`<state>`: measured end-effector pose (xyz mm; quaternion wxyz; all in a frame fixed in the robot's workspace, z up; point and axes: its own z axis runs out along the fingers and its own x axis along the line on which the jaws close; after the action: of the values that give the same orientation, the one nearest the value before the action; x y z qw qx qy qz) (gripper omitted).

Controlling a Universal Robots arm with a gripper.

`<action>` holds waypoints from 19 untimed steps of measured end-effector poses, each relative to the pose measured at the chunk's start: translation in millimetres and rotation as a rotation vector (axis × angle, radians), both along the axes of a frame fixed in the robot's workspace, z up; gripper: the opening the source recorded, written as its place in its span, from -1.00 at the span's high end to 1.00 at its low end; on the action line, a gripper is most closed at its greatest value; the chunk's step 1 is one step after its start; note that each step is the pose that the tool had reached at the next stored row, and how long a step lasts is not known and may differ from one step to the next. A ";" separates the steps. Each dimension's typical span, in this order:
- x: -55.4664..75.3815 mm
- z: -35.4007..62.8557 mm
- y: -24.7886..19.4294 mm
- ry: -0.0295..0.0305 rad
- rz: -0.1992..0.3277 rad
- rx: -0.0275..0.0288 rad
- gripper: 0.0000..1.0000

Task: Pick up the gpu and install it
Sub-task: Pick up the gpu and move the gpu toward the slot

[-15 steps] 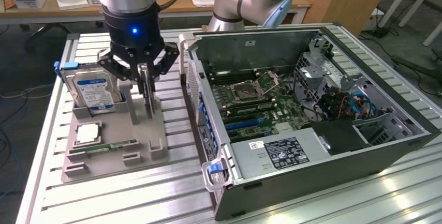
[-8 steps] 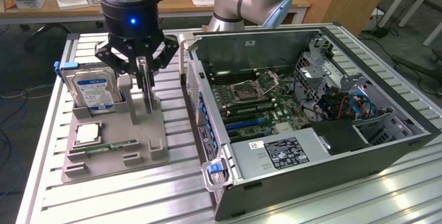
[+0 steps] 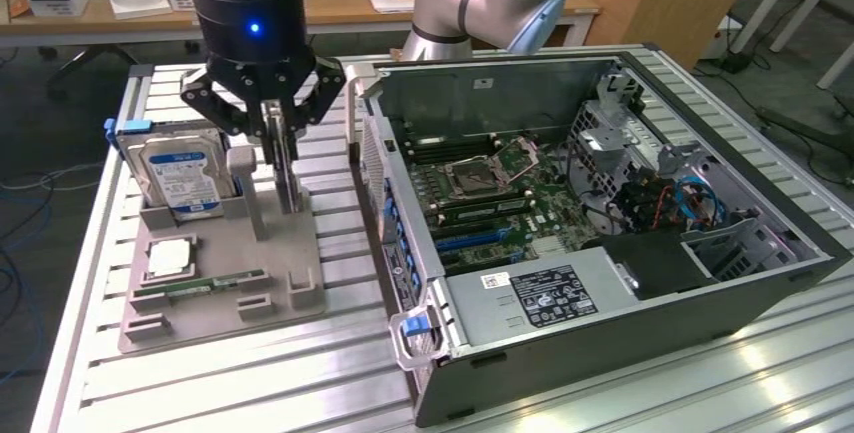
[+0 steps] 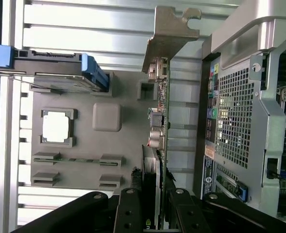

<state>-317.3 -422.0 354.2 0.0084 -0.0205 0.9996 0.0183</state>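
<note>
The gpu [image 3: 284,185] stands upright on its edge over the grey holder tray [image 3: 254,273], seen as a thin dark blade. In the wrist view the gpu [image 4: 158,121] runs edge-on, with its silver end bracket [image 4: 169,34] at the far end. My gripper [image 3: 276,153] hangs straight down over it. Its black fingers [image 4: 128,213] sit on either side of the card's upper edge, shut on it. The card's lower edge is at the holder; I cannot tell whether it has lifted off.
A blue-labelled hard drive [image 3: 180,173], a square processor chip [image 3: 170,256] and a green memory stick [image 3: 200,283] sit in the same holder. The open computer case [image 3: 747,283] lies to the exterior view's right, motherboard [image 3: 494,203] exposed. All rest on a slatted aluminium table [image 3: 267,373].
</note>
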 end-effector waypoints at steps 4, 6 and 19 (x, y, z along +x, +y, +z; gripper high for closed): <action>0.0 2.0 0.0 0.0001 0.000 0.0006 0.46; 0.0 2.3 0.0 0.0000 0.000 0.0012 0.46; 0.0 11.6 0.0 0.0002 0.000 0.0009 0.46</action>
<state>-317.3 -422.0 365.7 0.0084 -0.0204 0.9996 0.0187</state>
